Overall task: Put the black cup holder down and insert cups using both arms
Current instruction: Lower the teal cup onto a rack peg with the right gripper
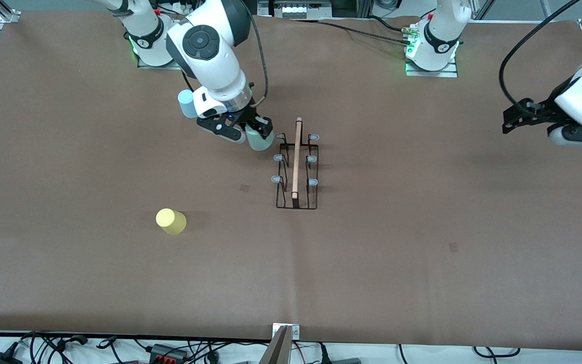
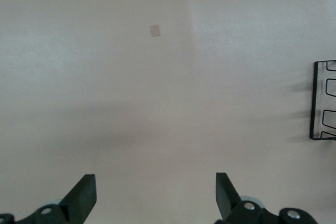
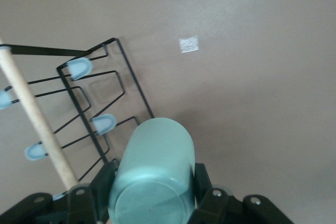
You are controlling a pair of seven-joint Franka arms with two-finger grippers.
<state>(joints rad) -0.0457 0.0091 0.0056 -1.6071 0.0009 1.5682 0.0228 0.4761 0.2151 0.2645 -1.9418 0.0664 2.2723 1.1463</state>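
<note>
The black cup holder [image 1: 296,208] stands mid-table with its wooden handle [image 1: 297,156] running toward the front camera. Its pale-blue-tipped pegs are bare. My right gripper [image 1: 255,132] is shut on the mint green cup [image 1: 259,140], held well above the table beside the holder's end farthest from the camera. In the right wrist view the cup [image 3: 155,177] shows its closed bottom, next to the holder [image 3: 94,103]. The yellow cup [image 1: 171,221] stands upside down toward the right arm's end. The light blue cup [image 1: 187,103] is partly hidden by the right arm. My left gripper [image 1: 511,119] waits open and empty.
The left wrist view shows the open left gripper [image 2: 156,192] over bare brown table, with a corner of the holder [image 2: 320,100] at the frame's edge. Small tape marks [image 1: 244,187] lie on the table. Cables run along the table edge nearest the front camera.
</note>
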